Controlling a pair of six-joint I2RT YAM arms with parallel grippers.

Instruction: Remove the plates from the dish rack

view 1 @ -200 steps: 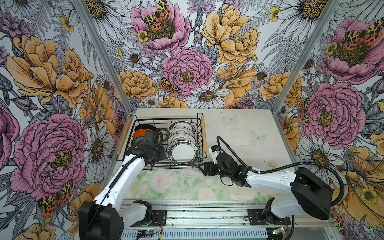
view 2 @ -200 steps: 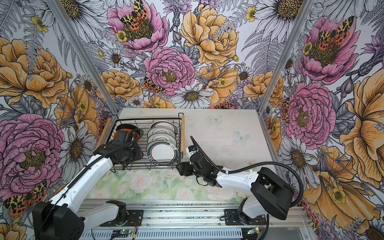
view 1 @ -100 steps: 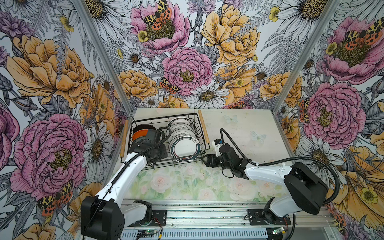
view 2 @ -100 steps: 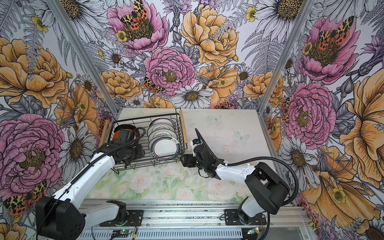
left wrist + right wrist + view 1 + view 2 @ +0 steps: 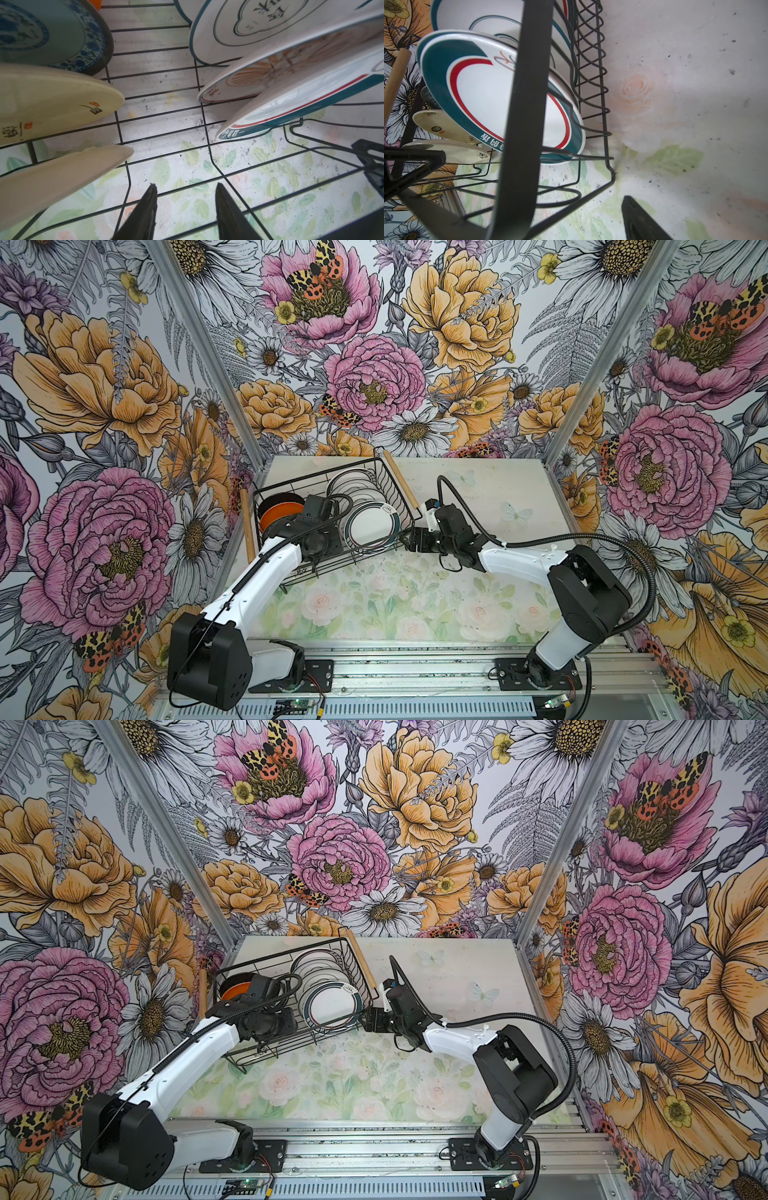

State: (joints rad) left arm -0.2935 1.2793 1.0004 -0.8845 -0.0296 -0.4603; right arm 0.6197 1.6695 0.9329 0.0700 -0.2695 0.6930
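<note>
the plates (image 5: 372,526) stand on edge inside the dish rack (image 5: 388,493): teal-rimmed ones (image 5: 488,93) along its right side, cream ones (image 5: 52,99) and an orange plate (image 5: 280,510) along its left. the left gripper (image 5: 185,187) hangs inside the rack between these rows, fingers spread above the wire floor, holding nothing. the right gripper (image 5: 411,537) is at the rack's near right corner, fingers spread wide, one inside the rack, one outside, astride the wire wall.

Left tool (image 5: 186,185) angles downward, right tool (image 5: 415,537) reaches leftward, both with jaws parted.
</note>
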